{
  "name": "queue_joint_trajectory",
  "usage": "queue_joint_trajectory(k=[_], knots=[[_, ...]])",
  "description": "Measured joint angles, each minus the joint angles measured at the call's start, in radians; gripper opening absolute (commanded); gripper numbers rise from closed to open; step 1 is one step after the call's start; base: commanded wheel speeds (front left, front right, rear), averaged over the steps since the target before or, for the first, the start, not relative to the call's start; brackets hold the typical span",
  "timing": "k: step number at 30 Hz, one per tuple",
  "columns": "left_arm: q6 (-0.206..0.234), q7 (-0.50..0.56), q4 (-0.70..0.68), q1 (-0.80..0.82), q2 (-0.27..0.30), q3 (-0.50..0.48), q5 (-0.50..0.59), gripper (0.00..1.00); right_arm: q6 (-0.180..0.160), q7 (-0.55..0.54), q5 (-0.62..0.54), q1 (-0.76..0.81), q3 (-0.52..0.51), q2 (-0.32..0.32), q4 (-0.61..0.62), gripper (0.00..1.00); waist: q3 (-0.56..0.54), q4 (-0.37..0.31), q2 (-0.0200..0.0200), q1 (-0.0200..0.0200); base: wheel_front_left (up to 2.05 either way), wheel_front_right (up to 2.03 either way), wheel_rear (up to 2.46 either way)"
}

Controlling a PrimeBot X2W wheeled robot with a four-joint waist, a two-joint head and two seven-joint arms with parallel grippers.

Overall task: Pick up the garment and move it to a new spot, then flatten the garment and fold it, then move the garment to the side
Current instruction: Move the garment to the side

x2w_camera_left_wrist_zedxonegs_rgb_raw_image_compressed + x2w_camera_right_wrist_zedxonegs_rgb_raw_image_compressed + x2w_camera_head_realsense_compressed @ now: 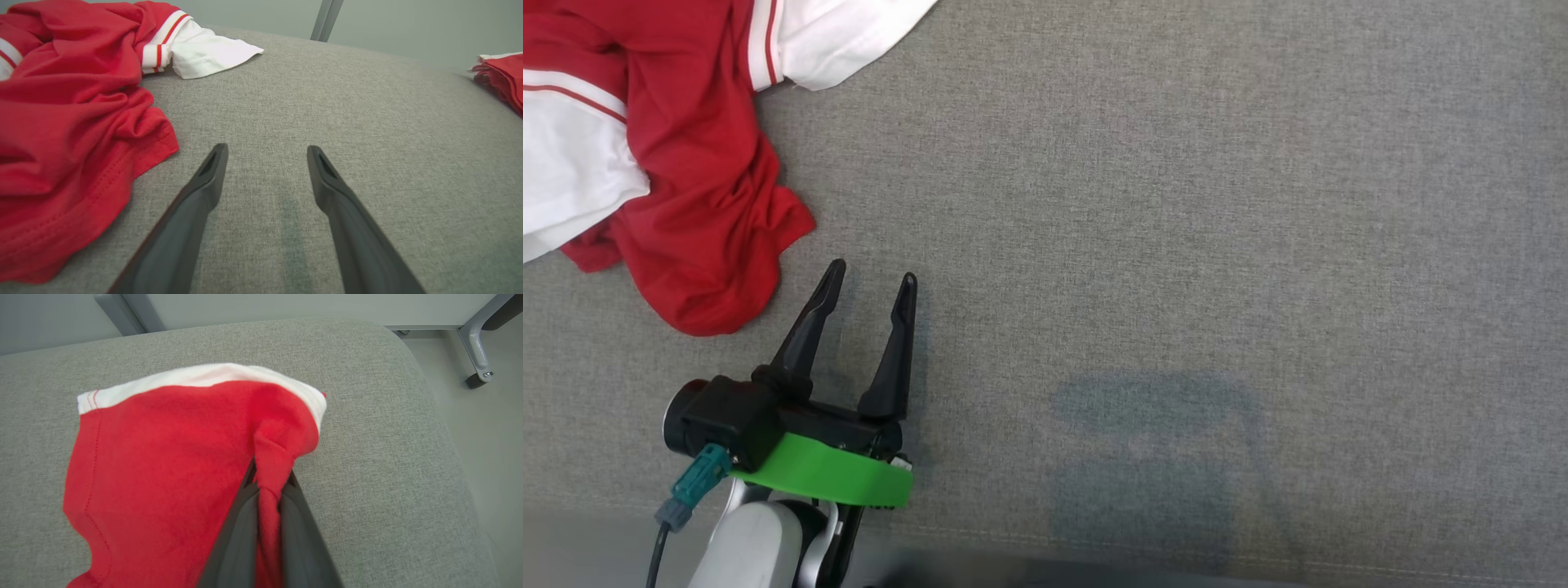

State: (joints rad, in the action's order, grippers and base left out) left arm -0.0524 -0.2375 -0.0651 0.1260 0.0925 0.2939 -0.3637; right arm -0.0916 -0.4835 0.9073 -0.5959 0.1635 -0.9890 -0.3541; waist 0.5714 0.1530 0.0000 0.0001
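Right gripper [271,473] pinched folded red fabric garment with white band [163,457], near rounded corner of grey fabric-covered bench [367,457]. Left gripper [873,273] spread, empty, just beside crumpled red-and-white shirt [703,204]

At the head view's upper left, the crumpled garment [686,204] runs off the top and left edges. The left forearm [756,543] is cut at the bottom. At the left wrist view's right edge, the folded garment [504,79] is cut to a sliver. In the right wrist view a pinched fold hides the tips of the right gripper [270,479], and the cloth runs off the bottom edge.
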Motion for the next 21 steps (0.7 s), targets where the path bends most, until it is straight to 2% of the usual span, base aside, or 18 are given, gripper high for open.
queue_joint_trajectory(k=[10,11,12,13,14,15,16,21], knots=[[0.009,0.000,-0.009,0.000,0.017,-0.009,0.000,1.00,0.000,0.034,-0.039,-0.028,-0.002,-0.032,-0.046,0.00,0.050,-0.013,0.0000,0.0000,0.00,0.00,0.00],[0.009,0.000,-0.010,0.000,0.017,-0.010,0.000,1.00,0.000,0.040,-0.046,-0.030,-0.001,-0.033,-0.048,0.06,0.054,-0.014,0.0000,0.0000,0.00,0.00,0.00],[0.009,-0.001,-0.011,0.000,0.017,-0.013,0.000,1.00,0.000,0.049,-0.051,-0.032,0.000,-0.033,-0.050,0.07,0.057,-0.016,0.0000,0.0000,0.00,0.00,0.00],[0.010,-0.001,-0.011,0.000,0.017,-0.016,0.000,1.00,0.001,0.053,-0.057,-0.033,0.004,-0.033,-0.052,0.23,0.060,-0.017,0.0000,0.0000,0.00,0.00,0.00],[0.010,-0.001,-0.011,0.000,0.018,-0.019,0.000,1.00,0.001,0.060,-0.065,-0.033,0.008,-0.033,-0.056,0.45,0.063,-0.019,0.0000,0.0000,0.00,0.00,0.00],[0.010,-0.001,-0.011,0.001,0.018,-0.019,0.000,1.00,0.000,0.073,-0.076,-0.033,0.011,-0.033,-0.066,0.89,0.065,-0.021,0.0000,0.0000,0.00,0.00,0.00],[0.010,-0.001,-0.011,0.001,0.018,-0.019,0.000,1.00,0.000,0.080,-0.086,-0.033,0.013,-0.034,-0.073,1.00,0.066,-0.022,0.0000,0.0000,0.00,0.00,0.00],[0.010,-0.001,-0.009,0.002,0.018,-0.021,0.000,1.00,0.000,0.104,-0.119,-0.033,0.030,-0.035,-0.109,1.00,0.068,-0.026,0.0000,0.0000,0.00,0.00,0.00]])
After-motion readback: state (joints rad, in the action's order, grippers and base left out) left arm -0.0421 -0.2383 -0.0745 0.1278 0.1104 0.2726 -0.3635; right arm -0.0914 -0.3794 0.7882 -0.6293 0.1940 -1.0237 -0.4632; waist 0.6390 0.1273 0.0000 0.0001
